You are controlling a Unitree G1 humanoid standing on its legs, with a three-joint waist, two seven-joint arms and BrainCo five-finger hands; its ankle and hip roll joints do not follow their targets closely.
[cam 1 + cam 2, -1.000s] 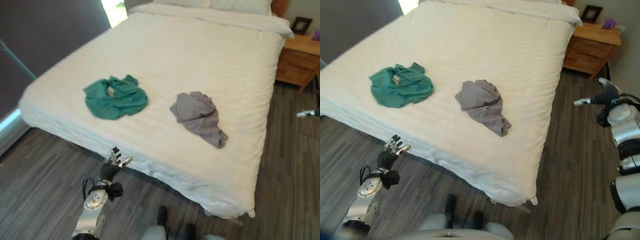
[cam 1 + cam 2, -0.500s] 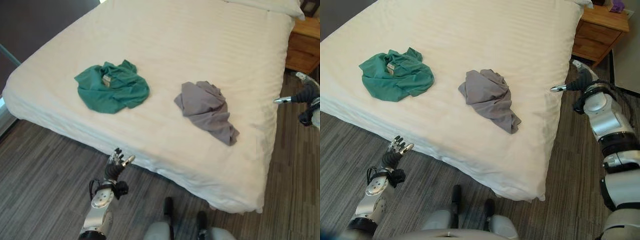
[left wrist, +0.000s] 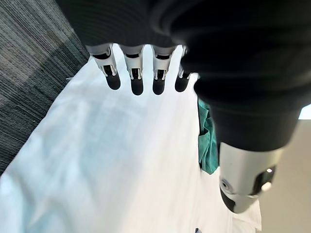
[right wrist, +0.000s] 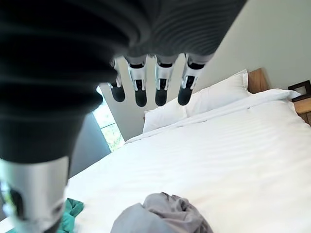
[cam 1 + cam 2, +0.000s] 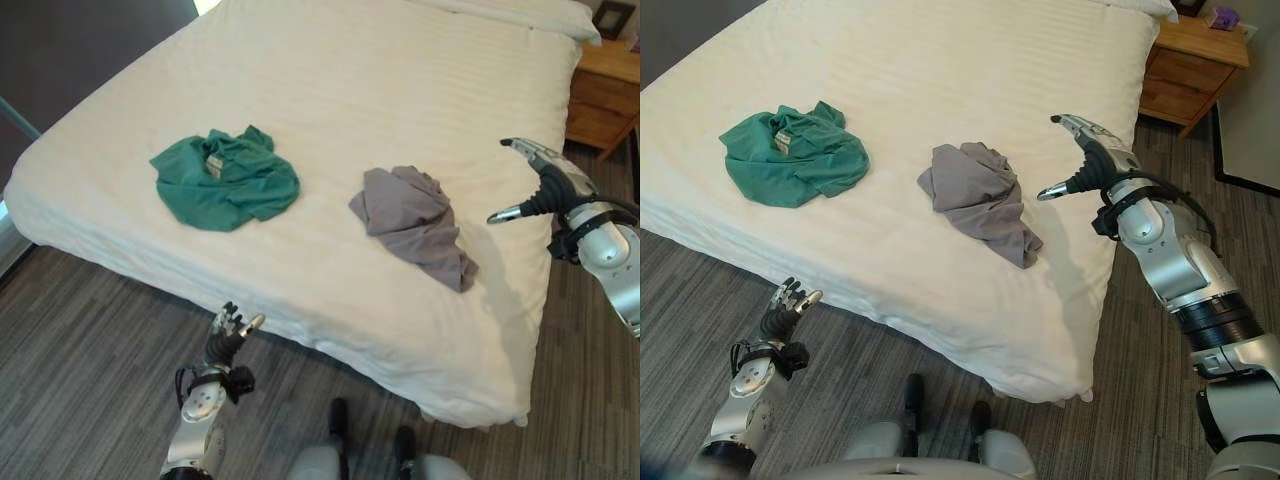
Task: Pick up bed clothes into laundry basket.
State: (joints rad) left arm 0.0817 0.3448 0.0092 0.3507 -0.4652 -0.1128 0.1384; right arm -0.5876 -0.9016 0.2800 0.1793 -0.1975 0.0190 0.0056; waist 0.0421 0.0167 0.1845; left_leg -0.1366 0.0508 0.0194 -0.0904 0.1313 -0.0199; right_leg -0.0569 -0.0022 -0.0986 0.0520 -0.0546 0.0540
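Right hand (image 5: pixel 1088 160) is moving in from beside the bed (image 5: pixel 970 60) to above its edge, fingers spread, nearing the grey garment (image 5: pixel 983 200). Left hand (image 5: pixel 785 305) is dropping slightly by the bed's side.

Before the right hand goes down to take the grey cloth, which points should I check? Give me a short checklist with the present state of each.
1. Right hand open, holding nothing: ok.
2. Right hand beside the grey garment, apart from it: ok.
3. Grey garment free on the bed, apart from the green garment: ok.
4. Left hand low by the bed edge, open: ok.
5. Laundry basket position known: cannot tell.
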